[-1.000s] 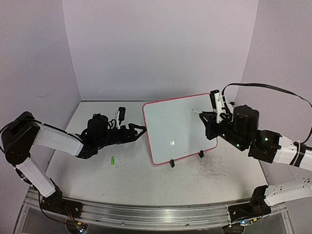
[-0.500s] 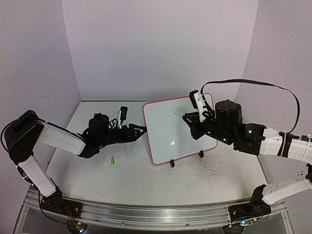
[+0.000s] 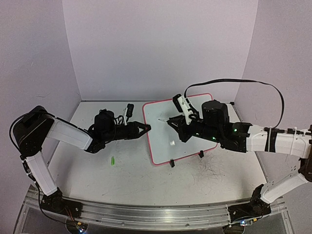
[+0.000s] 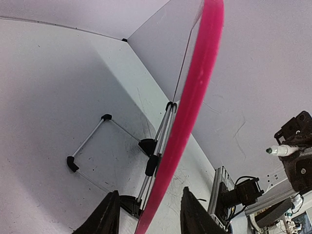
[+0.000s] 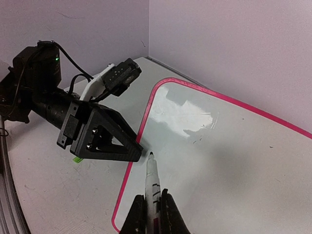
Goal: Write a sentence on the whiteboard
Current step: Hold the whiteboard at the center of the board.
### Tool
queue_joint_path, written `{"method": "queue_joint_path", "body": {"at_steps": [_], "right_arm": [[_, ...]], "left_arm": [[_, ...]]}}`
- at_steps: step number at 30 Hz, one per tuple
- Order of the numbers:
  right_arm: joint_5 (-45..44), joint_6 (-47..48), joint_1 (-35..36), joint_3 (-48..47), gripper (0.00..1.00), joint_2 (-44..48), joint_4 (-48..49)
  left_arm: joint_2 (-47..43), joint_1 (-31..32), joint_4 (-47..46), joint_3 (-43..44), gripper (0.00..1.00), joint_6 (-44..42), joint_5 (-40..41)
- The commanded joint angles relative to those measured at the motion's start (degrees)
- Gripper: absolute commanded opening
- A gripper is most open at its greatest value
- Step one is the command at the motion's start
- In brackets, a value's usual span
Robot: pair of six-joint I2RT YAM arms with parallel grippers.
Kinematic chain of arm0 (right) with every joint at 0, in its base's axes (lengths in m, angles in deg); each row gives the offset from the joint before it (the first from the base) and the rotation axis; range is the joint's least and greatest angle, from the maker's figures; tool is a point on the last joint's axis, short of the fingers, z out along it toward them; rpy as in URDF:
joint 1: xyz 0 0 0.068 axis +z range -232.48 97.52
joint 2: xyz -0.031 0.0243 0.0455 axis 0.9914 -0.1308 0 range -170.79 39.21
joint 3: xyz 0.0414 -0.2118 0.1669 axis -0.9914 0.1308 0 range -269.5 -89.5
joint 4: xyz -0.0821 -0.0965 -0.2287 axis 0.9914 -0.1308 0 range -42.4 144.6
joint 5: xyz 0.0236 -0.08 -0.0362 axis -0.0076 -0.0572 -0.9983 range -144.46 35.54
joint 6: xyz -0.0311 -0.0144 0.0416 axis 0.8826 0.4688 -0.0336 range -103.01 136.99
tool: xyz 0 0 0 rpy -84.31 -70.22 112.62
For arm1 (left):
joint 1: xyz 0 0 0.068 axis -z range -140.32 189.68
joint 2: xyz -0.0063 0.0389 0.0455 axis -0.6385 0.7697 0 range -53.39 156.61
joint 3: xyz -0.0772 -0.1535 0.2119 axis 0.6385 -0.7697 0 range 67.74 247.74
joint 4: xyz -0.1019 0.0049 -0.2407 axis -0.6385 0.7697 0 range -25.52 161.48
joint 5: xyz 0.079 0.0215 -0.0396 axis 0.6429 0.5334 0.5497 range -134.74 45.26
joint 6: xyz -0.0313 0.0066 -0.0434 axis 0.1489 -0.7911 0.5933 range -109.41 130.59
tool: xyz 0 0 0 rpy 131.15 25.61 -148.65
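1 whiteboard [image 3: 161, 139], white face, pink-red rim, rounded corners, propped tilted on the grey bench [image 3: 87, 165] about mid-bench, towards the back wall. 2 black clip feet [image 3: 171, 163] seen at its near edge in top view; left wrist view shows thin wire legs w/ black ends behind the board. Board face shows glare + a couple of tiny specks.

2 arms, 2 pincers. Left pincer [image 3: 145, 128] sits at the board's left edge. In left wrist view its 2 fingers [image 4: 108, 214] straddle the pink rim, 1 each side, w/ a gap showing on both sides, so spread, not clamped on the rim.

Right pincer [image 5: 152, 195] is pressed together on 1 marker [image 5: 152, 180], white barrel, dark tip, sticking out ahead of the fingers. The marker's tip is over the board's upper-left part, just inside the left rim and v close to the left pincer's fingertips. Can't tell if the tip touches the face or hovers. Right arm reaches across from the right, above the board, black cable looping over it.

1 small green bit [image 3: 112, 160] lies on the bench left of the board, near the left arm, apart from both pincers. 1 patch of dark scribbles [image 3: 209, 173] on the bench, in front of the board's right side
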Motion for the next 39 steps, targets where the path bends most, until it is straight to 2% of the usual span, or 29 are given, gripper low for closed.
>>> {"method": "queue_joint_path", "body": {"at_steps": [1, 15, 20, 26, 31, 34, 39], "right_arm": [[1.1, 0.6, 0.3, -1.8, 0.0, 0.2, 4.8], [-0.7, 0.5, 0.3, -0.9, 0.0, 0.5, 7.2], [-6.5, -0.8, 0.3, -2.7, 0.0, -0.2, 7.8], [-6.3, -2.4, 0.3, -5.1, 0.0, -2.9, 6.8], [-1.4, -2.2, 0.3, -6.4, 0.0, -4.0, 4.5], [-0.7, -1.7, 0.3, -5.9, 0.0, -4.0, 4.5], [1.0, -0.9, 0.3, -5.7, 0.0, -3.9, 4.8]], "left_arm": [[-0.1, -1.0, -3.6, 1.9, 0.39, -1.5, -2.5], [2.7, -1.2, -5.1, 3.8, 0.26, -2.2, -4.4], [2.7, -1.3, -5.2, 3.2, 0.21, -2.5, -3.9], [2.7, -1.3, -5.2, 3.2, 0.15, -3.4, -4.1], [2.5, -1.3, -5.1, 3.3, 0.1, -4.2, -4.4], [2.5, -1.3, -5.2, 3.1, 0.09, -4.4, -4.4], [1.6, -1.3, -5.1, 1.9, 0.13, -4.6, -4.3]]}}
